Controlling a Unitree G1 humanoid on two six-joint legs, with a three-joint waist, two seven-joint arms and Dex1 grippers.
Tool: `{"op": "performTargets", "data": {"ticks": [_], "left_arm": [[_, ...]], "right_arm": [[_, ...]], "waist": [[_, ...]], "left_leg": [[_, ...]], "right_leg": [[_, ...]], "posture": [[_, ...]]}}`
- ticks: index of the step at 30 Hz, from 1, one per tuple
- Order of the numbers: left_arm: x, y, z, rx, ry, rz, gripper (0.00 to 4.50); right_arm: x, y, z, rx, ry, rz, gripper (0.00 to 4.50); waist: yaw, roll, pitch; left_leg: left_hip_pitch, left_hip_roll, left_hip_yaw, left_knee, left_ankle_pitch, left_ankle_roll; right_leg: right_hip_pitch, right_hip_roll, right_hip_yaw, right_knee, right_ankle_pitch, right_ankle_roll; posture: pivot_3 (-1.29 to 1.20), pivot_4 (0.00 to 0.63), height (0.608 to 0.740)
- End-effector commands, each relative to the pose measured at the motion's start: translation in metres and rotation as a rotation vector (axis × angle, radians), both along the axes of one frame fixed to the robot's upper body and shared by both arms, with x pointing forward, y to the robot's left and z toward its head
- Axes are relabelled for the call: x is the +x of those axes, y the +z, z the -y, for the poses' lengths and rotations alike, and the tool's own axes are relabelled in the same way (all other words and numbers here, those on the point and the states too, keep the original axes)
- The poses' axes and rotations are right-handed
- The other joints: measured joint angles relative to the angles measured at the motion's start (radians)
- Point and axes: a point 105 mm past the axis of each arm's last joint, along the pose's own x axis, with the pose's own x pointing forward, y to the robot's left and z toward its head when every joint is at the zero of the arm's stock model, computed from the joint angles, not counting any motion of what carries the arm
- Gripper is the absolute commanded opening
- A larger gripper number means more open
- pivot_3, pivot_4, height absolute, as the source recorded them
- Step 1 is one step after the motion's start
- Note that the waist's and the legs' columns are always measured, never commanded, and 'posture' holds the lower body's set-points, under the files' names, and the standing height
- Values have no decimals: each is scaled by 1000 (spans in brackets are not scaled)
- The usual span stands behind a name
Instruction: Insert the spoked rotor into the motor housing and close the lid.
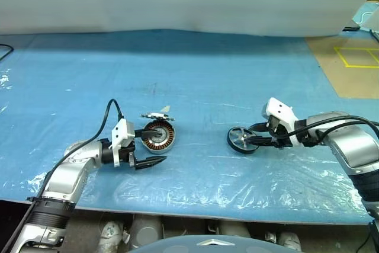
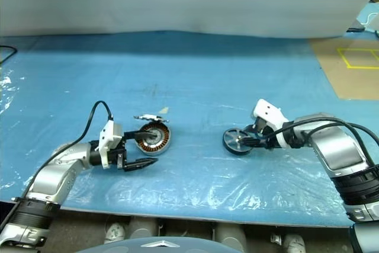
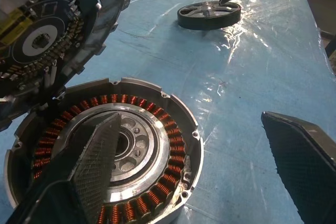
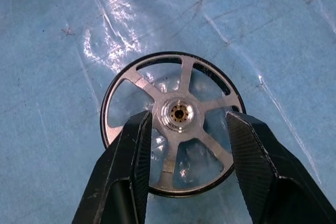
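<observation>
Spoked rotor [image 4: 178, 116] flat, hub upward, on blue table [image 1: 207, 87].

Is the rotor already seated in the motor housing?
No, the spoked rotor lies on the blue table cover at the right gripper, apart from the motor housing, whose copper windings are exposed.

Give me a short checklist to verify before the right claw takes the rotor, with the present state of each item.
1. Lid open, hinged up off the motor housing: ok.
2. Housing centre free for the rotor: not ok; one left claw finger lies over the hub.
3. Spoked rotor flat on the blue table cover: ok.
4. Right claw open, fingers on both sides of the rotor's hub: ok.
5. Fingers already touching the rotor: cannot tell.
</observation>
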Motion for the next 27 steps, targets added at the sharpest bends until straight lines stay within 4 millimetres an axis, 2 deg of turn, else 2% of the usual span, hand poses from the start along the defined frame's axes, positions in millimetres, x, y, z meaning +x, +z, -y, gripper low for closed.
{"op": "performTargets", "data": {"ticks": [1, 4, 6, 19, 27], "left_arm": [[2, 8, 3, -14, -12, 22, 4500], [8, 20, 7, -95, 28, -13, 4500], [10, 24, 8, -110, 34, -14, 4500], [7, 19, 7, -93, 35, -14, 4500], [7, 18, 6, -95, 35, -12, 4500]], "right_arm": [[0, 9, -6, 36, -3, 12, 2289], [0, 14, -15, 96, -19, -22, 2289], [1, 12, -13, 87, -27, -32, 2289], [-22, 3, -25, 73, 69, -118, 2289], [-18, -21, -23, -30, 29, -83, 2289]], "waist": [[0, 0, 0], [0, 0, 0], [0, 1, 0], [1, 1, 0], [0, 0, 0]], "left_leg": [[0, 0, 0, 0, 0, 0], [0, 0, 0, 0, 0, 0], [-1, 0, 0, 0, 0, 0], [-1, 0, 0, 0, 0, 0], [-1, 0, 0, 0, 0, 0]], "right_leg": [[0, 0, 0, 0, 0, 0], [0, 0, 0, 0, 0, 0], [-1, 0, 0, 1, 0, 0], [-1, 0, 0, 0, 0, 0], [-1, 0, 0, 0, 0, 0]], "posture": [[0, 150, 740], [0, 150, 740], [0, 150, 740], [0, 150, 740], [0, 150, 740]]}}
